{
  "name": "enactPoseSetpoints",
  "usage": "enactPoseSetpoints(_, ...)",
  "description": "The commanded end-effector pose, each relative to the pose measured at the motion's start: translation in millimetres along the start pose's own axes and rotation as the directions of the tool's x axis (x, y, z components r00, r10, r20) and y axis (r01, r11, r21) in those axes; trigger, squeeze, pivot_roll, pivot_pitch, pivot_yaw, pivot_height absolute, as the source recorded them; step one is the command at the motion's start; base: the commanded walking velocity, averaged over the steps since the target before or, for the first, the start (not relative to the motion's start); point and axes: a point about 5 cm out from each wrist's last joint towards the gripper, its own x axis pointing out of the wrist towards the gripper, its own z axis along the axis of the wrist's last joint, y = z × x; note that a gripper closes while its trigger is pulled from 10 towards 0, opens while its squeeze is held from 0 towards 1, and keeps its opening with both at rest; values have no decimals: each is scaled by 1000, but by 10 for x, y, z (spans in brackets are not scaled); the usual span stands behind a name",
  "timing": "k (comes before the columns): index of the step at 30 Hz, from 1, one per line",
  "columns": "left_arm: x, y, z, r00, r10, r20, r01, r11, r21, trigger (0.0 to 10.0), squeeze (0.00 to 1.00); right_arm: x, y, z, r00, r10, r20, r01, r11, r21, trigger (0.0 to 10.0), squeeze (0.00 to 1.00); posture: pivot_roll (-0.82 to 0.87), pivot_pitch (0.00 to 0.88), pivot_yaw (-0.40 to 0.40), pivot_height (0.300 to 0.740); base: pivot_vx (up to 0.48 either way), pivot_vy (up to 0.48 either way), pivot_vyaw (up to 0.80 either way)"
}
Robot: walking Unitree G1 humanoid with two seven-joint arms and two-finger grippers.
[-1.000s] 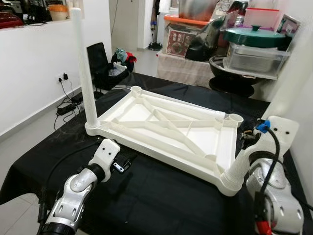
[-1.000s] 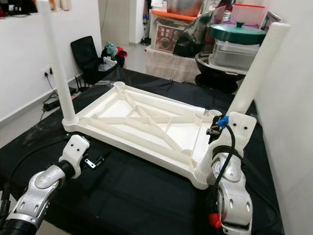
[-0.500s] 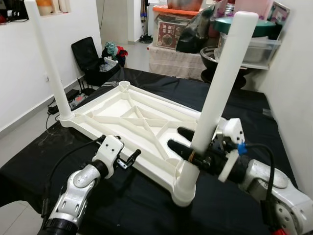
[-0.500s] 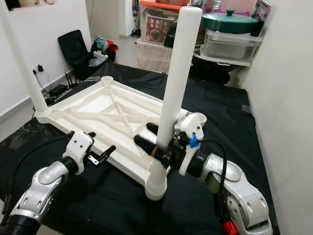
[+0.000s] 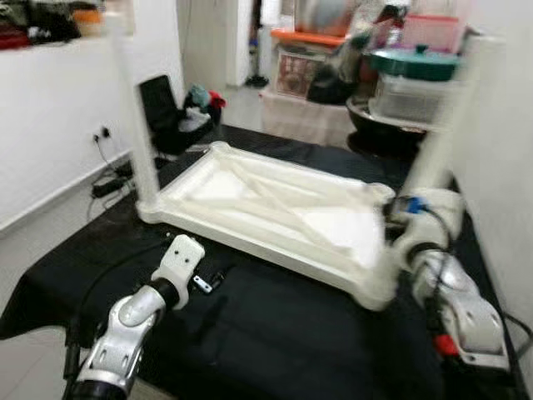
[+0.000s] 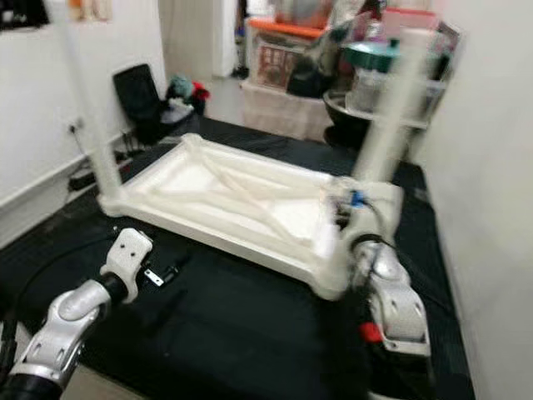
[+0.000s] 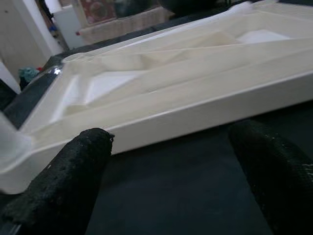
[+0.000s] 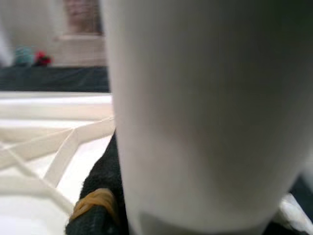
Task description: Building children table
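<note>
**Leg fitting at near right corner — second leg in hand**

Right gripper (image 8: 112, 196): one black finger (image 8: 100, 188), with a yellowish band on it, lies against a white table leg (image 8: 195, 107) that is pressed close to the wrist camera. Grasp reads as clenched on the leg, low on its shaft. In the head views the leg (image 5: 441, 137) rises from the near right corner of the white tabletop (image 5: 275, 208); the right arm sits just beside that corner.

Left gripper (image 7: 171, 166): fingers (image 7: 73, 171) spread wide, holding nothing, hovering over the black cloth (image 5: 275, 333) just near of the tabletop's long near edge.

Tabletop lies upside down, ribs up, in the middle of the cloth-covered surface. Another leg (image 5: 137, 117) stands upright at its near left corner.

Step, as judged: seating the right-hand leg in its corner socket. Next move likely calls for a straight downward push or twist with the leg kept upright, the slab steadied if it shifts. Two far corners appear to be without legs.

Hard to make out: head views are motion-blurred; socket joint itself is smeared, so I cannot tell whether the leg is fully home. The second right finger is hidden behind the leg. Tops of both legs are washed out against the background clutter.
</note>
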Motion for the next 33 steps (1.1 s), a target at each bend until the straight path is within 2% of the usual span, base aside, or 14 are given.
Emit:
enactPoseSetpoints(1,17,-24,-14,1000,-19,-7,19,1000,-6,10000,0,-209,249,-179,985,152,-85,-151,988,19,0,0,30,0,-72,740,0,0,0)
enactPoseSetpoints(4,22,-37,-18,1000,-27,-9,27,1000,-7,10000,0,-352,510,-84,944,329,-29,-328,944,37,0,0,30,0,-72,740,0,0,0)
enactPoseSetpoints(5,29,-52,-20,999,-34,-9,34,999,-8,10000,0,-478,710,23,879,475,33,-477,878,47,10000,0,25,0,-70,740,0,0,0)
enactPoseSetpoints(8,76,-74,14,999,-44,2,44,999,-13,10000,0,-697,969,286,575,802,161,-813,583,0,10000,0,25,0,-69,740,0,0,0)
enactPoseSetpoints(13,85,-71,22,999,-43,4,43,999,-12,10000,0,-670,932,326,551,816,175,-827,562,-11,10000,0,28,0,-72,740,0,0,0)
enactPoseSetpoints(14,81,-61,19,999,-41,3,41,999,-12,10000,0,-605,869,354,564,803,192,-817,576,-8,10000,702,31,0,-77,740,0,0,0)
enactPoseSetpoints(15,71,-53,13,999,-38,2,38,999,-12,10000,0,-582,830,397,567,796,211,-815,579,4,10000,1000,37,0,-83,740,0,0,0)
enactPoseSetpoints(18,57,-47,7,999,-34,1,34,999,-13,10000,0,-614,824,435,519,829,209,-846,532,-12,10000,1000,42,0,-87,740,0,0,0)
enactPoseSetpoints(19,39,-52,1,999,-35,2,35,999,-16,10000,0,-675,833,454,436,878,199,-893,449,-23,10000,0,45,0,-89,740,0,0,0)
enactPoseSetpoints(27,32,-57,8,999,-40,6,40,999,-17,10000,0,-813,868,333,224,968,112,-970,233,-70,9137,0,52,0,-92,740,0,0,0)
enactPoseSetpoints(28,32,-57,8,999,-40,6,40,999,-17,10000,0,-813,868,333,224,968,112,-970,233,-70,9137,0,52,0,-92,740,0,0,0)
enactPoseSetpoints(29,36,-53,11,999,-40,6,40,999,-14,10000,0,-742,883,273,235,968,87,-968,242,-73,0,0,56,0,-95,740,0,0,0)
enactPoseSetpoints(31,37,-49,13,999,-38,6,38,999,-13,10000,0,-569,876,206,354,934,51,-931,357,-77,0,0,58,0,-98,740,0,0,0)
enactPoseSetpoints(33,29,-38,7,1000,-29,3,29,1000,-12,10000,0,-181,741,65,683,729,-50,-729,675,-115,0,0,55,0,-98,740,0,0,0)
